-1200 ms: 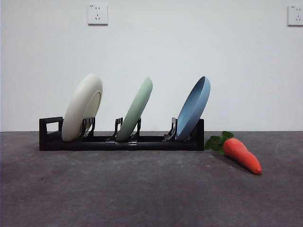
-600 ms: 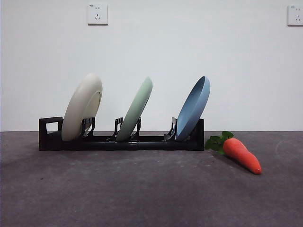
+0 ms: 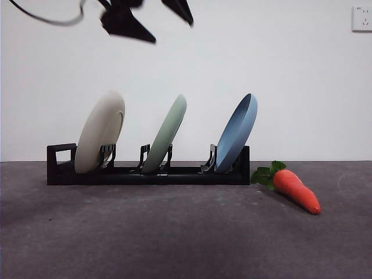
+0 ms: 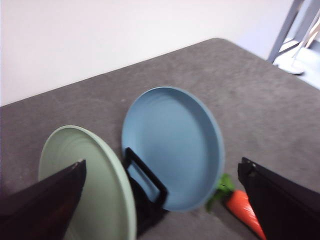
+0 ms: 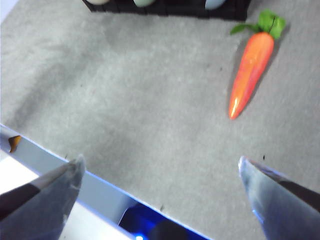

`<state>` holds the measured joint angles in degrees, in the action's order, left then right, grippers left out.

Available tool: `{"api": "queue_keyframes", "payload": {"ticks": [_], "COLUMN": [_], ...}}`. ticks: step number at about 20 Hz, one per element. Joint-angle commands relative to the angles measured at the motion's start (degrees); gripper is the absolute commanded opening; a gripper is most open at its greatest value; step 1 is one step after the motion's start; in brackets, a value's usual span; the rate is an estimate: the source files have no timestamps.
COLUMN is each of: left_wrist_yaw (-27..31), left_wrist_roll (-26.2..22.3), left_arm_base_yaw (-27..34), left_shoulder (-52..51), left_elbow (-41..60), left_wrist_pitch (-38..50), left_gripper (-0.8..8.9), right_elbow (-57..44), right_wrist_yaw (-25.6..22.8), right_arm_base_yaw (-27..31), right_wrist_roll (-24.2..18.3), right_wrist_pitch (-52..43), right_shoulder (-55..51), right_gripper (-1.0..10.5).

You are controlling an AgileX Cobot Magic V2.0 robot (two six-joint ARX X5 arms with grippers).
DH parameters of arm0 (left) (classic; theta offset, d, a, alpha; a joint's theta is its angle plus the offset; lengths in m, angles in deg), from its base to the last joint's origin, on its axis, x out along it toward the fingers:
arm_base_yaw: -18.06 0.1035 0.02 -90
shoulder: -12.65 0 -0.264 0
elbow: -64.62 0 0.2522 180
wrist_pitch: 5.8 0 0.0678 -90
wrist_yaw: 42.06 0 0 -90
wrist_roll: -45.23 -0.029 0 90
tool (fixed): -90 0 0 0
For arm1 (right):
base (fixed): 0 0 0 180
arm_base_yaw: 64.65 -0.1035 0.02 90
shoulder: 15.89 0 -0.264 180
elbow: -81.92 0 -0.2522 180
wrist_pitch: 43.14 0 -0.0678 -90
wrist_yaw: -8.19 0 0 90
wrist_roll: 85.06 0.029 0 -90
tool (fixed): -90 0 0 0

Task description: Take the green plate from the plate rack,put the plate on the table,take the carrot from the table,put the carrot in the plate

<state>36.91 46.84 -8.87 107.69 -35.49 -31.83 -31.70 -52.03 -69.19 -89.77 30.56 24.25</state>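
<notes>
— Green plate [image 3: 167,135]: where is it?
— Leaning in the black rack's [image 3: 148,173] middle slot, between a cream plate [image 3: 100,139] and a blue plate [image 3: 236,133].
— The carrot [image 3: 296,189]?
— On the table [image 3: 174,232], right of the rack.
— The pincers?
— Left pincer [image 3: 152,20] spread wide, high above the plates; right pincer [image 5: 160,172] spread, over bare table.

Left hand [image 3: 156,23]: high above the rack's middle, jaws spread wide, gripping nothing, tips pointing mostly forward.
Right hand [image 5: 160,185]: above the tabletop's near edge, jaws wide apart, gripping nothing.
</notes>
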Motion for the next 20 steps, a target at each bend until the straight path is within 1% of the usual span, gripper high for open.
{"api": "queue_keyframes", "payload": {"ticks": [1, 3, 6, 13, 14, 15, 16, 18, 19, 20], "left_wrist_yaw": [1.16, 3.45, 3.78, 6.45, 6.56, 6.47, 6.4, 5.99, 5.79, 4.79], "left_wrist_roll": [-1.86, -1.95, -3.37, -3.34, -3.34, -3.34, -3.34, -3.3, -3.17, -3.17], "left_arm_base_yaw": [-0.09, -0.09, -0.09, -0.09, -0.09, -0.09, -0.09, -0.09, -0.09, -0.09], "left_shoulder": [4.2, 7.08, 10.84, 17.18, 17.4, 17.42, 17.42, 17.42, 17.42, 17.42], "left_elbow": [0.0, 0.0, 0.0, 0.0, 0.0, 0.0, 0.0, 0.0, 0.0, 0.0], "left_wrist_pitch": [3.72, 5.64, 7.45, 10.51, 10.32, 10.1, 10.14, 10.34, 10.16, 10.05], "left_gripper": [5.64, 5.64, 5.63, 5.58, 4.94, 3.98, 2.63, 0.56, 0.03, -0.09], "right_elbow": [0.2, 0.2, 0.2, 0.2, 0.2, 0.2, 0.2, 0.2, 0.2, 0.2], "right_wrist_yaw": [-0.35, -0.33, -0.33, -0.28, -0.28, -0.31, -0.31, -0.31, -0.31, -0.31], "right_arm_base_yaw": [-0.15, -0.15, -0.15, -0.15, -0.15, -0.15, -0.15, -0.15, -0.15, -0.15], "right_wrist_roll": [0.35, 0.35, 0.35, 0.33, 0.33, 0.31, 0.31, 0.31, 0.31, 0.31], "right_wrist_pitch": [0.39, 0.59, 0.57, 0.57, 0.57, 0.57, 0.57, 0.52, 0.55, 0.55], "right_shoulder": [0.66, 1.55, 2.97, 4.87, 4.87, 4.87, 4.87, 4.94, 4.94, 4.92], "right_gripper": [6.9, 6.9, 6.9, 6.9, 6.9, 6.9, 6.9, 6.9, 6.9, 6.9]}}
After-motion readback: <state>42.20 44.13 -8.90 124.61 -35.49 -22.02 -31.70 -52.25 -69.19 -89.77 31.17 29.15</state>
